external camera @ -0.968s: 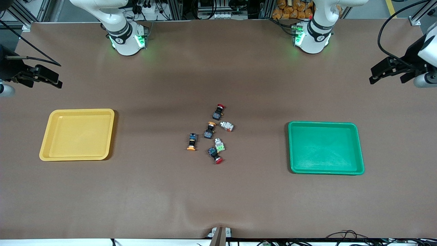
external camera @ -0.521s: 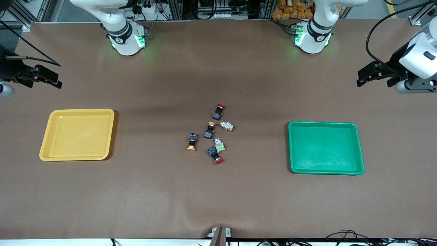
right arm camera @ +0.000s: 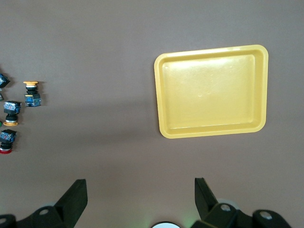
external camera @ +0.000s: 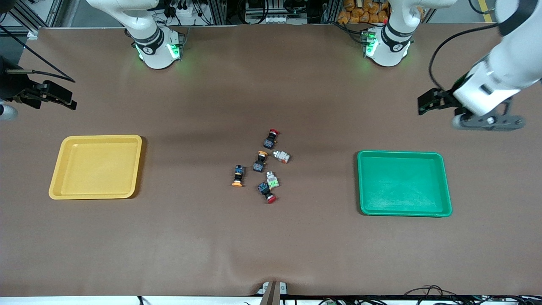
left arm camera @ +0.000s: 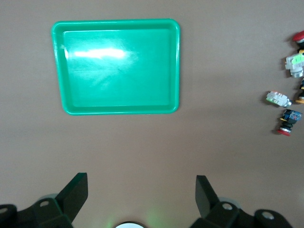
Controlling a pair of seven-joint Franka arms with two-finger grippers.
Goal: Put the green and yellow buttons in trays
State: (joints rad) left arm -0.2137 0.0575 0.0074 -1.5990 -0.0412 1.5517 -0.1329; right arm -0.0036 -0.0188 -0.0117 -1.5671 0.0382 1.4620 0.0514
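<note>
Green tray (external camera: 404, 184) and yellow tray (external camera: 96, 166) both bare. Left gripper (external camera: 425, 104) up in the air, fingers (left arm camera: 72, 194) apart, green tray ahead of them. Right gripper (right arm camera: 137, 199) waits, fingers apart (yellow tray ahead). 6 buttons (external camera: 259, 169) clustered mid-table, well apart from both grippers.

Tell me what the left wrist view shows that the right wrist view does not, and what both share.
Only the left wrist view shows the green tray, empty, and the two whitish buttons beside the pile.

Only the right wrist view shows the yellow tray, also empty, and two yellow-capped buttons.

Both show the brown table, a red-capped switch, and their own open pincer: left pincer, right pincer, each holding nothing.
</note>
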